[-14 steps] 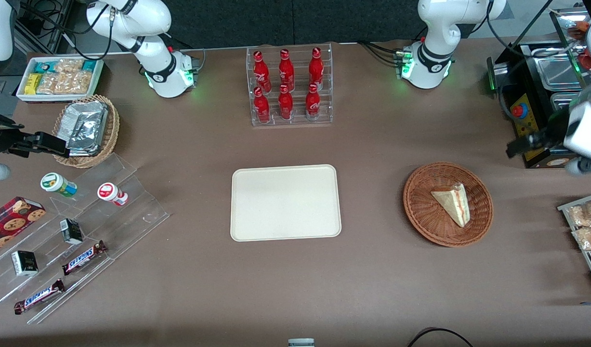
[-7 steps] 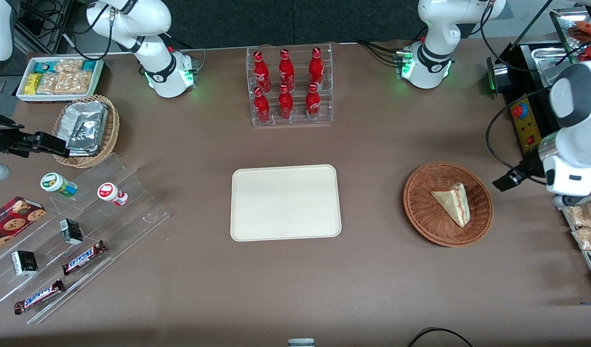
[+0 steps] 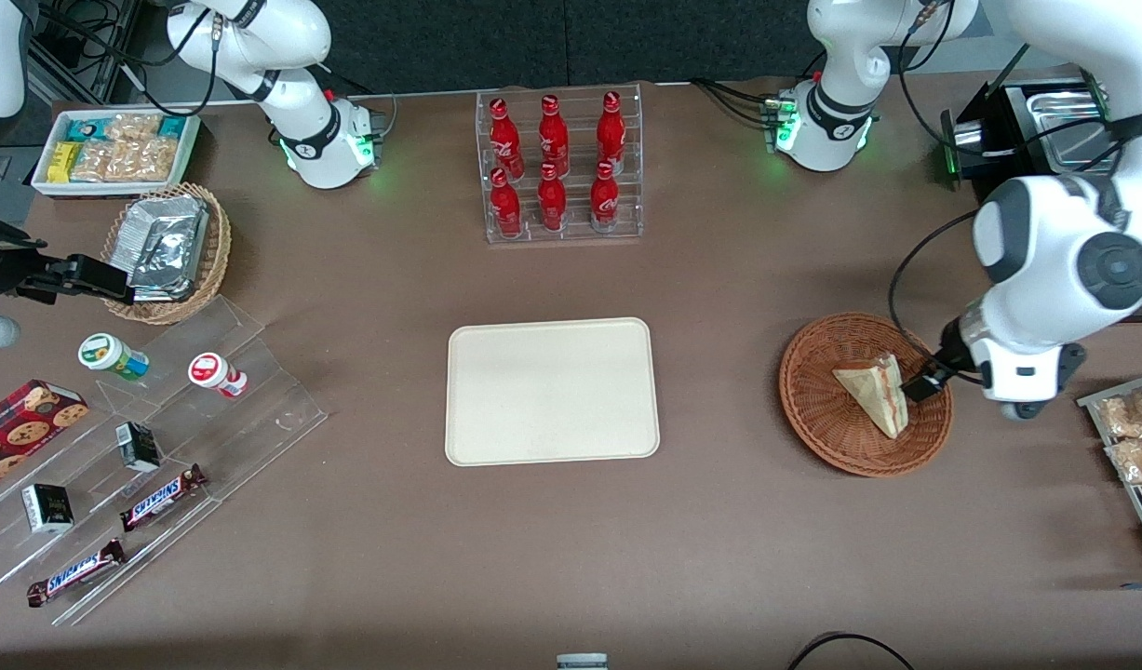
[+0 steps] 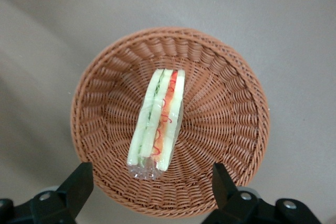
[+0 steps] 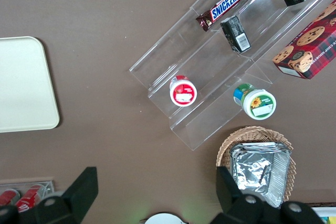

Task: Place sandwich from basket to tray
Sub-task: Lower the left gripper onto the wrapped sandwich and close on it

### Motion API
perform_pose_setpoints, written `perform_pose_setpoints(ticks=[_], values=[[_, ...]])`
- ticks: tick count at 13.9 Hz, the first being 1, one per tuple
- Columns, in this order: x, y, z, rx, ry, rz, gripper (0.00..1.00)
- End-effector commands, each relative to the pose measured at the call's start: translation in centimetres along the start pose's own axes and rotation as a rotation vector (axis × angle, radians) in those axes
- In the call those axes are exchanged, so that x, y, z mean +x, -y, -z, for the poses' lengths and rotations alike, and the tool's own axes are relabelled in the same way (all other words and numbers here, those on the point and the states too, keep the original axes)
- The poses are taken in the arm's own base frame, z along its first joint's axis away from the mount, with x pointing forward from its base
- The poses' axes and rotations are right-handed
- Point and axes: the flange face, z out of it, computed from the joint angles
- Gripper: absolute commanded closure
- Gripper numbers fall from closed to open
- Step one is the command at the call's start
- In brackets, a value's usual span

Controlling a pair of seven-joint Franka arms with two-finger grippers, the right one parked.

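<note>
Here the left arm's black two-finger gripper (image 4: 152, 195) hovers wide open and empty above the round reddish-brown wicker basket (image 4: 231, 124). The triangular white-bread sandwich (image 4: 157, 124) with red and green filling lies in it, between the fingertip lines, long axis roughly twelve-to-six. The flat cream rectangular tray (image 3: 552, 391) waits well apart, toward the parked arm's end.

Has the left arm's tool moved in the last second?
Yes. The tool, open, came in from the working arm's table end and now hangs over the round reddish-brown wicker basket, beside the triangular white-bread sandwich.
</note>
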Motion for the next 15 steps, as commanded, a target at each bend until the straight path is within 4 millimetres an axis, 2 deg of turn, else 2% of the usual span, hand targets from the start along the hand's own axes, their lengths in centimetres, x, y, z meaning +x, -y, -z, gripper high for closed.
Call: perform_pose_setpoints(ticks=[1,4,8,13,14,15], values=[[-0.7,0.4,-1.4,-0.03,-0.028,0.017,0.0],[-0.8,0.5,-3.3,-0.022,-0.028,0.012,0.0],[-1.7,1.6,-7.3,-0.045,-0.055,0.002,0.0],[-1.8,1.6,-10.0,-0.038,-0.048,0.004,0.0],[-1.9,1.5,-10.1,-0.036,-0.046,0.003,0.03],[-1.8,1.7,-10.2,-0.032,-0.042,0.009,0.36]])
